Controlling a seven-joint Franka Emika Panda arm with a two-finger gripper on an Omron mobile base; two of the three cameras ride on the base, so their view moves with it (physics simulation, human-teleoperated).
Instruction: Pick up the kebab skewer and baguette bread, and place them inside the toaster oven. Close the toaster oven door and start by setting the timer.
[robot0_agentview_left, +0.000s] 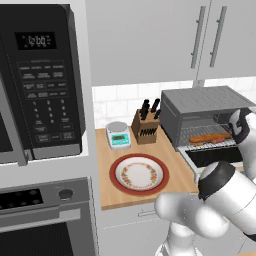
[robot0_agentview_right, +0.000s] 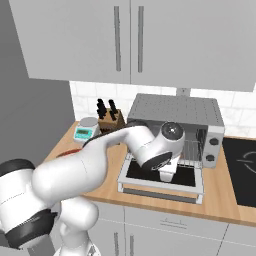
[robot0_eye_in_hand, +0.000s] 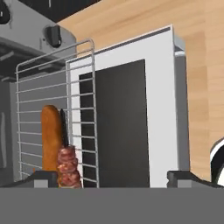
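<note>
Left base view: the toaster oven (robot0_agentview_left: 200, 112), a silver-grey box with a ridged top, stood at the right end of the wooden counter (robot0_agentview_left: 172, 170); the baguette bread (robot0_agentview_left: 207, 137), a long golden loaf, lay on its wire rack (robot0_agentview_left: 210, 142), and the red-rimmed plate (robot0_agentview_left: 138, 173) sat bare. Right base view: the toaster oven door (robot0_agentview_right: 162, 177), dark glass in a silver frame, lay folded down flat, the arm reaching over it. Hand view: the gripper (robot0_eye_in_hand: 113, 177) was spread wide with nothing between its tips; the kebab skewer (robot0_eye_in_hand: 68, 164), a thin stick with dark reddish meat chunks, rested touching the loaf on the rack. Both foods looked light and already placed. Judged next: the door, stiff, hinged and smooth, best lifted at its bar handle or outer edge.
</note>
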